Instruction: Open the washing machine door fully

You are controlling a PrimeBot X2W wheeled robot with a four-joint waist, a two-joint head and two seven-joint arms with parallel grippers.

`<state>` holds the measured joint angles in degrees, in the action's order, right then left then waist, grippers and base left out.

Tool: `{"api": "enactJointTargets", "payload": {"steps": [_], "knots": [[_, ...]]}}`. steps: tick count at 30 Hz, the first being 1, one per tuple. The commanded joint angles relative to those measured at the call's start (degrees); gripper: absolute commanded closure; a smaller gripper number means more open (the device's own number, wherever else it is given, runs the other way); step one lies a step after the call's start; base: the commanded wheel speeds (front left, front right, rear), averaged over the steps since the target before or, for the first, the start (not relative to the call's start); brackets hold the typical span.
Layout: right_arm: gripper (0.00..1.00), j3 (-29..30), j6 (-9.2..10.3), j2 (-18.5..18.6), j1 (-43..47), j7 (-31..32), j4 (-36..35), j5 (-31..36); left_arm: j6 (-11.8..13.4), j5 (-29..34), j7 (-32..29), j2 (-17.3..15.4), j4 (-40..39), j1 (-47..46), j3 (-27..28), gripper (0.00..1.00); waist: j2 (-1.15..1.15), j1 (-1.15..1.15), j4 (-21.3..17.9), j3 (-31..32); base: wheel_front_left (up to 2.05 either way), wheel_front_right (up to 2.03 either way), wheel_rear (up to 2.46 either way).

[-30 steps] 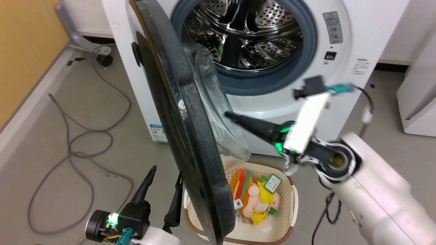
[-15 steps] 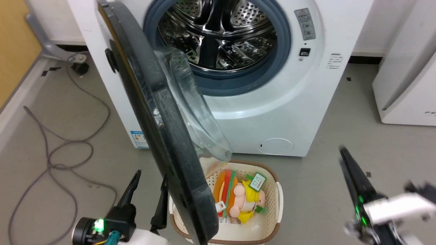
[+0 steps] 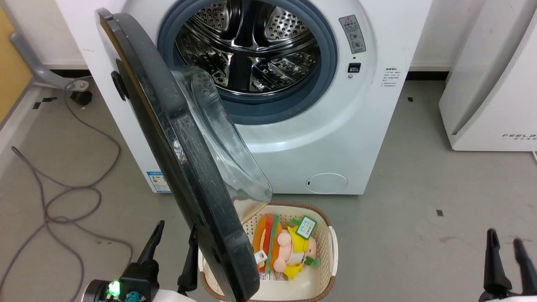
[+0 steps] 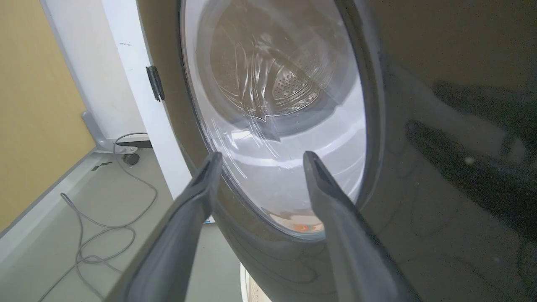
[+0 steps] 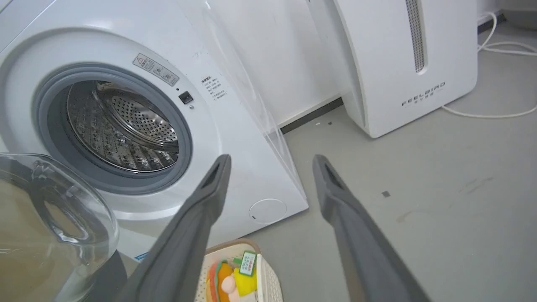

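Note:
The white washing machine (image 3: 331, 138) stands ahead, its steel drum exposed. The washing machine door (image 3: 168, 138), glossy black with a clear glass bowl, is swung out on its left hinge, edge-on toward me, its lower end over the basket. My left gripper (image 3: 175, 228) is open at the lower left, just beside the door's outer face; in the left wrist view the left gripper (image 4: 258, 156) faces the door (image 4: 440, 138). My right gripper (image 3: 505, 243) is open at the lower right, clear of the machine; the right wrist view shows the right gripper (image 5: 270, 161) and the machine (image 5: 235, 126).
A cream laundry basket (image 3: 331, 251) with plush toys sits on the floor in front of the machine, under the door's tip. A white FEELBIRD appliance (image 3: 495, 84) stands at the right. Grey cables (image 3: 58, 188) loop across the floor at the left.
My right arm has pulled away from the door's glass bowl and dropped to the lower right. The head view has shifted, so the machine appears further left. The left gripper holds its place.

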<state>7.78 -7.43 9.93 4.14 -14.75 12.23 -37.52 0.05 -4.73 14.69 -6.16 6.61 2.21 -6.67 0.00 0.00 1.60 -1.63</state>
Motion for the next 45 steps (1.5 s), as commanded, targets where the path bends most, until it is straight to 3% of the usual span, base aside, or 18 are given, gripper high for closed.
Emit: {"api": "enactJointTargets", "payload": {"steps": [1,2,6,17,18,19,20,36,45], "knots": [[0.0,3.3,-0.06,-3.4,0.4,0.5,-3.8,8.7,0.1,-0.1,0.3,0.0,-0.1,0.1,0.3,0.0,0.0,0.0,0.1,-0.2,0.0,0.0,0.0],[0.0,5.8,-0.06,-6.1,0.6,2.9,-11.6,20.8,-0.1,-0.1,0.3,0.0,-0.5,-0.2,0.5,0.0,0.0,0.0,0.2,-0.6,0.0,0.0,0.0],[0.0,3.0,-0.06,-7.0,1.8,6.5,-19.5,29.6,-0.1,0.0,0.3,0.1,-0.8,-0.6,1.1,0.0,0.0,0.0,0.2,-1.3,0.0,0.0,0.0],[0.0,-2.8,-0.06,-7.0,6.5,11.2,-20.6,30.5,-0.5,0.2,0.3,0.3,-0.1,-0.8,1.7,0.0,0.0,0.0,0.5,-1.4,0.0,0.0,0.0],[0.0,-2.8,-0.06,-7.0,6.6,11.1,-20.4,30.1,-0.5,0.1,0.3,0.3,0.1,-0.7,1.8,0.37,0.0,0.0,0.5,-1.4,0.0,0.0,0.0],[0.0,-2.9,-0.06,-7.0,6.8,11.0,-20.1,29.9,-0.5,0.0,0.3,0.3,0.2,-0.7,1.9,0.89,0.0,0.0,0.4,-1.3,0.0,0.0,0.0],[0.0,-2.9,-0.06,-7.0,6.8,11.0,-20.0,29.7,-0.6,0.0,0.3,0.3,0.2,-0.7,2.0,1.0,0.0,0.0,0.4,-1.3,0.0,0.0,0.0],[0.0,-3.6,-0.06,-7.0,6.7,10.3,-19.0,28.5,-0.7,-0.9,0.3,0.3,-1.6,-1.2,3.6,1.0,0.0,0.0,0.6,-1.0,0.0,0.0,0.0],[0.0,-3.9,-0.06,-7.0,6.6,10.3,-19.0,28.4,1.2,-0.7,0.3,0.2,-14.4,-3.5,5.1,1.0,0.0,0.0,0.9,-1.2,0.0,0.0,0.0]]}}
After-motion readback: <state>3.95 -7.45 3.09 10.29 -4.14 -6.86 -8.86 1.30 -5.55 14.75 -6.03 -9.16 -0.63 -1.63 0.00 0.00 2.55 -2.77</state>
